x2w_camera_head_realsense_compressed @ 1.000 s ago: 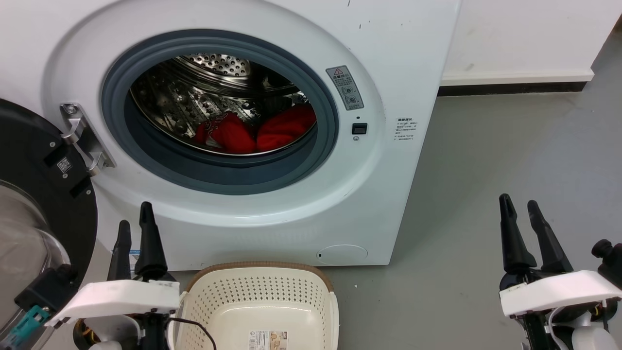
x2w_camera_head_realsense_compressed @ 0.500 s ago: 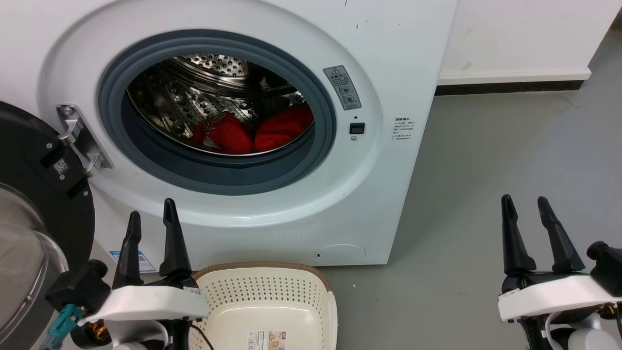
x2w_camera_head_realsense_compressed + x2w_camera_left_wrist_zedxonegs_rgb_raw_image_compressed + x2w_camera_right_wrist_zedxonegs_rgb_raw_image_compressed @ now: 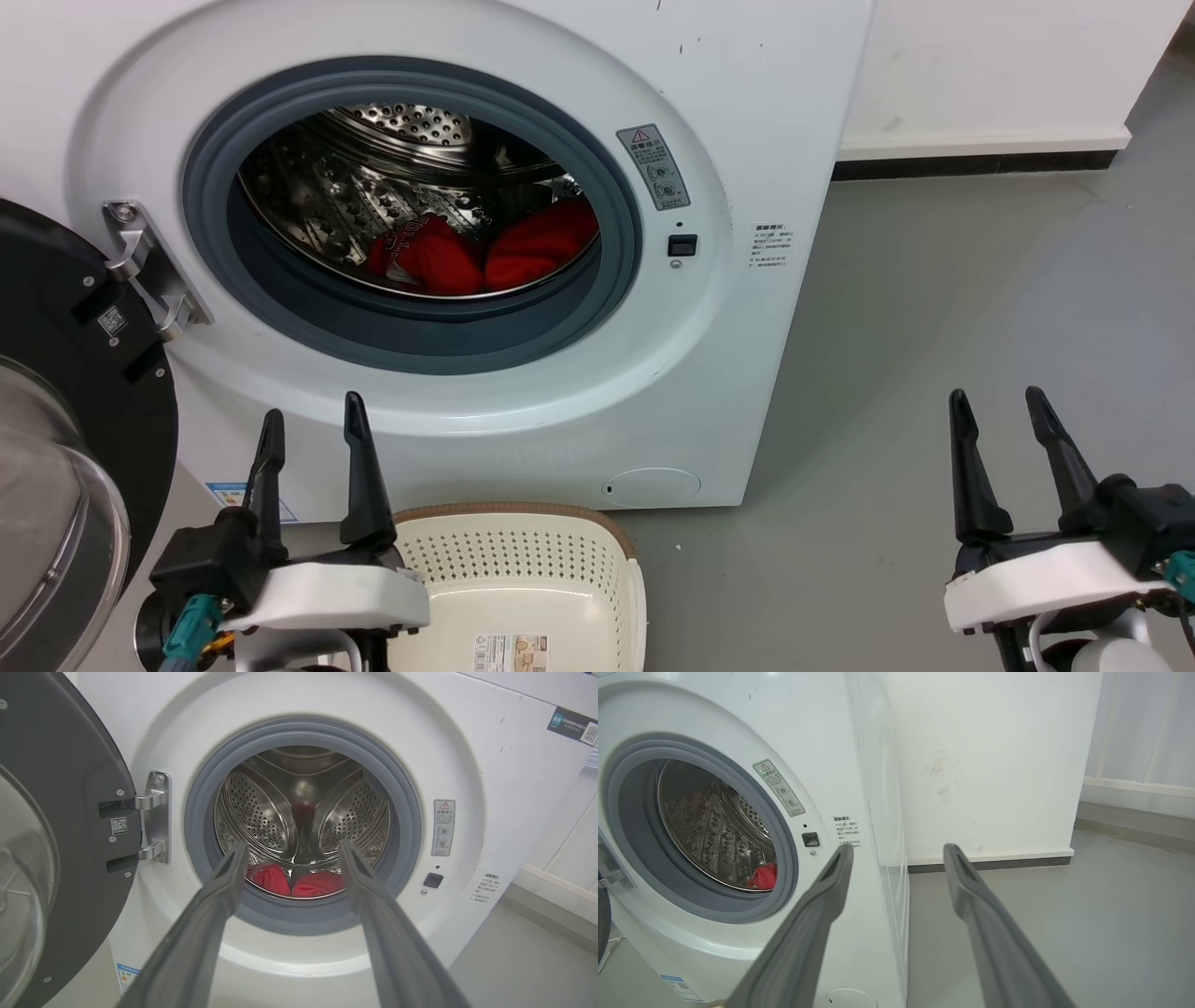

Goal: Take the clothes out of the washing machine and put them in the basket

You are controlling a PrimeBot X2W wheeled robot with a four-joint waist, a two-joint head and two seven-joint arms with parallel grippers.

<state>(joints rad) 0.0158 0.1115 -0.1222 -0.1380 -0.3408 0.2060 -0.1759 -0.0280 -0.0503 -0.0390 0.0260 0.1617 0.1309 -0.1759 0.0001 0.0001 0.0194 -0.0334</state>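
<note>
The washing machine point(image 3: 747, 373) stands with its door point(image 3: 65, 308) swung open to the left. The clothes point(image 3: 448, 263), two red garments, lie side by side at the bottom of the drum. The basket point(image 3: 523, 558) sits on the floor point(image 3: 980, 280) directly before the machine. The left gripper point(image 3: 314, 408) hovers just left of the basket, fingers apart. The right gripper point(image 3: 996, 395) hovers over the floor right of the machine, fingers likewise apart.

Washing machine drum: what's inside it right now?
Two bright red clothes lie side by side on the bottom of the perforated steel drum; the left one shows white lettering. The grey door seal hides their undersides and the drum's front floor.
</note>
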